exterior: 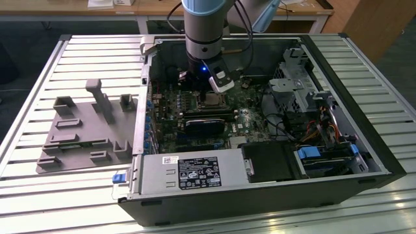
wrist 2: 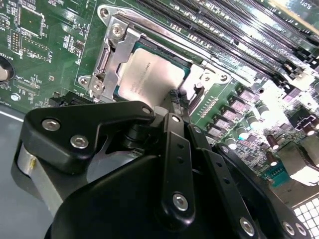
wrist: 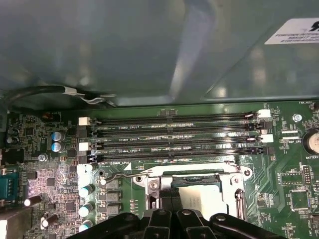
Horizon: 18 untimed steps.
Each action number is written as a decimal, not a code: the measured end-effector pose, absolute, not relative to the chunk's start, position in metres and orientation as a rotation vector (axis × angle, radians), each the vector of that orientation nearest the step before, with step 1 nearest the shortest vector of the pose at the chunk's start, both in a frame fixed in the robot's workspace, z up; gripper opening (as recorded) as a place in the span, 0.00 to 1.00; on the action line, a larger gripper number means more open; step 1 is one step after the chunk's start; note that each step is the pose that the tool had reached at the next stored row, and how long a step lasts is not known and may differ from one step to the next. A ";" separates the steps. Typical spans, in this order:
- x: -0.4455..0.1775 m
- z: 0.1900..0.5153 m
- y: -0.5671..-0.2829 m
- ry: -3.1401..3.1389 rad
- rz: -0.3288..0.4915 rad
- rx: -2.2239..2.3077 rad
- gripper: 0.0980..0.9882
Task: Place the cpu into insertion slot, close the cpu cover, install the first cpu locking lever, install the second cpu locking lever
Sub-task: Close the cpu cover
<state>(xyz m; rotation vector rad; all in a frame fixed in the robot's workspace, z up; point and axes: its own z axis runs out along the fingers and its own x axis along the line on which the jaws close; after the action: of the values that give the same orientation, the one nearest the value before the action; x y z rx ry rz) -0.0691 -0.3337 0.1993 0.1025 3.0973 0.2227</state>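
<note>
Arm drops almost straight down in the exterior view into one open computer case. Its gripper hangs low over the green motherboard, just above the cpu. One grey fixture tray lies on the slatted table, just beside the case on the exterior view's left.

In the second wrist view, the gripper shows its black linkage up close. Its tip sits at the edge of the single cpu, which lies flat inside the socket. The cpu cover is down around it, a silvery frame with the chip's face showing through its window.

In the first wrist view, there are four long narrow memory slots side by side beyond the socket. A dark strip of the insertion slot shows between the cpu and the cpu cover. One thin wire lever runs along the cover's edge nearest those slots. The gripper has its two fingers pressed together with no gap, and nothing is held between them.
</note>
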 end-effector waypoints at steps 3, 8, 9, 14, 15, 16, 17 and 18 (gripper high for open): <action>-0.069 0.200 -0.334 3.098 0.222 0.103 0.00; -0.069 0.208 -0.334 3.097 0.223 0.103 0.00; -0.069 0.210 -0.334 3.097 0.221 0.102 0.00; -0.069 0.214 -0.334 3.099 0.175 0.101 0.00; -0.069 0.215 -0.334 3.100 0.160 0.101 0.00; -0.069 0.215 -0.334 3.100 0.152 0.101 0.00; -0.067 0.215 -0.334 3.101 0.151 0.101 0.00; -0.065 0.215 -0.334 3.101 0.151 0.101 0.00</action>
<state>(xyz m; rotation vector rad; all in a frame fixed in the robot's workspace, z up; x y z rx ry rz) -0.0645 -0.3340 0.2145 0.1011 3.1009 0.1509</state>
